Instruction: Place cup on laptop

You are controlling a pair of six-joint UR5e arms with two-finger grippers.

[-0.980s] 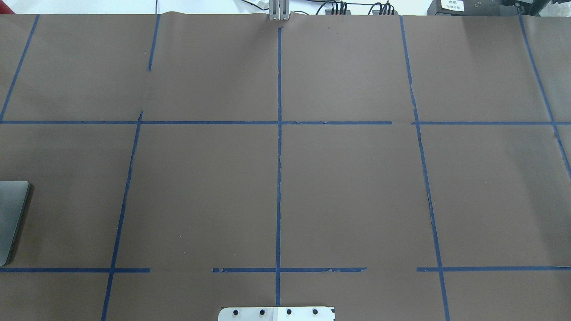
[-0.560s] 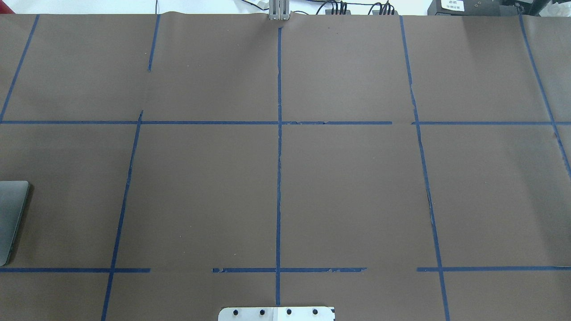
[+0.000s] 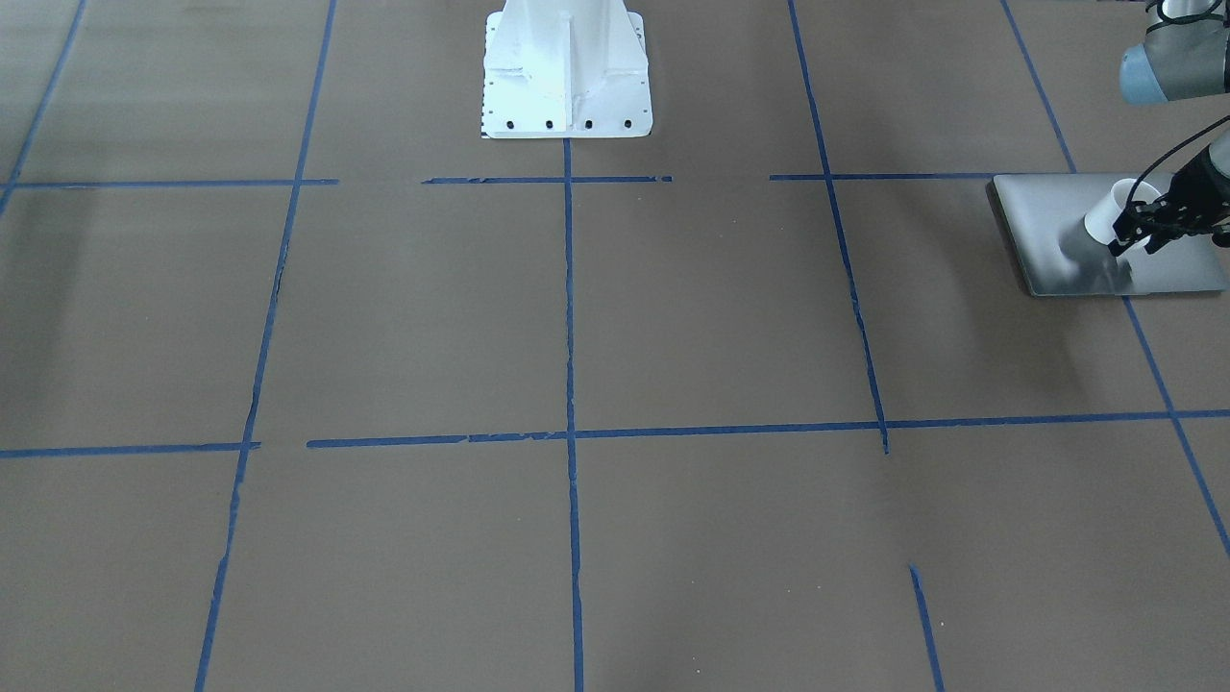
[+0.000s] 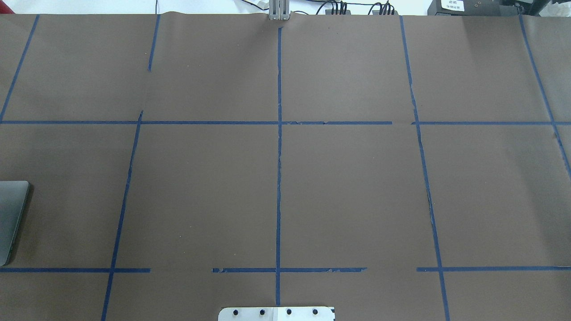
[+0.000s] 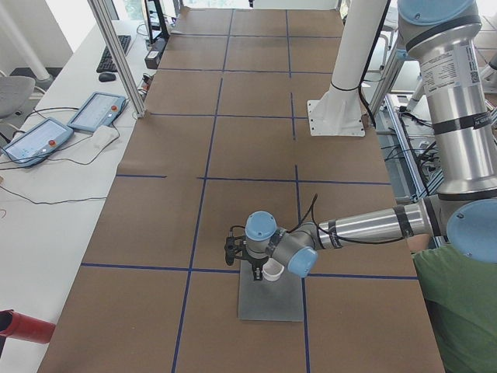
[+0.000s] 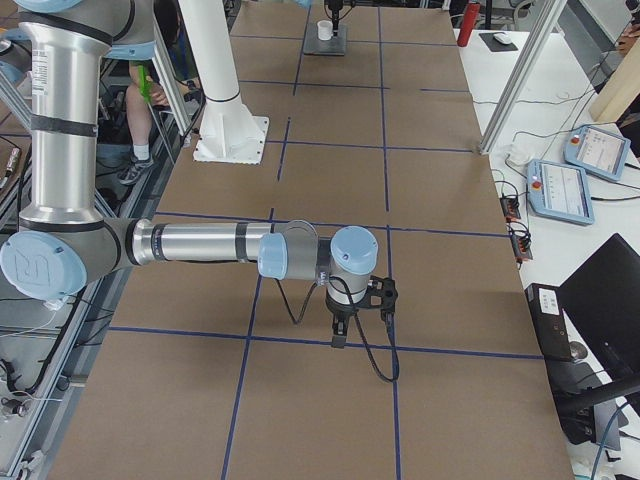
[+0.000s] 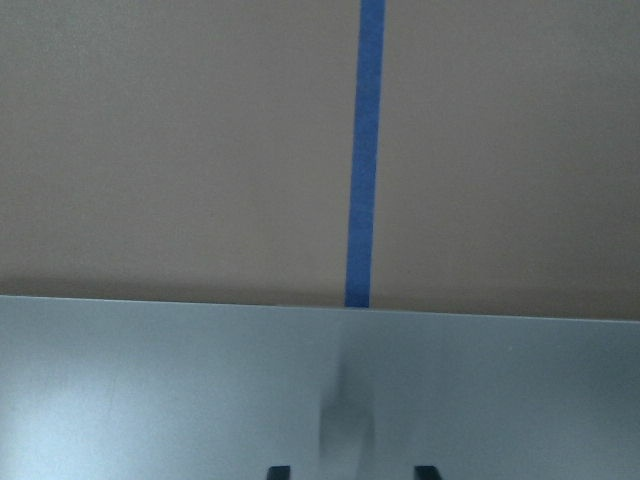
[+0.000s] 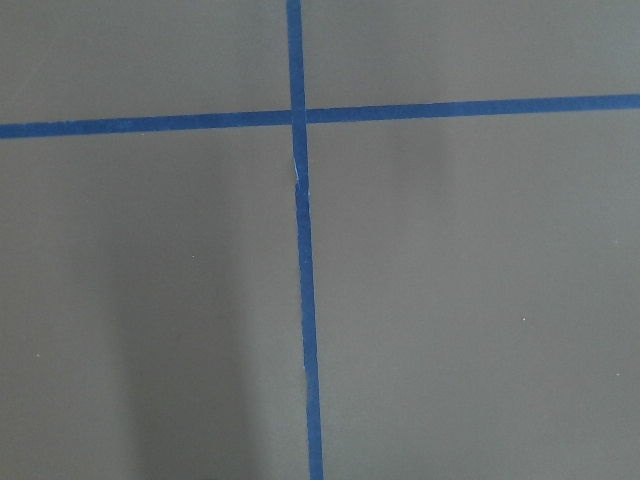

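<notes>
The silver-grey laptop [image 3: 1047,216] lies flat at the table's end on my left side; only its corner shows in the overhead view [image 4: 11,218]. The small white cup [image 3: 1103,219] is over the laptop's lid, being let go at its rim by my left gripper [image 3: 1136,231], which is opening. The cup stands on the lid. The left wrist view shows the lid [image 7: 150,390] and two fingertips [image 7: 278,470], but not the cup. My right gripper [image 6: 340,335] points down over bare table far from the laptop; it is open.
The white bolted pedestal [image 3: 567,67] stands at the middle of the robot's side of the table. Blue tape lines [image 4: 279,178] grid the brown table cover. A person in green [image 5: 458,311] is beside the robot. Teach pendants [image 6: 565,185] lie on a side table.
</notes>
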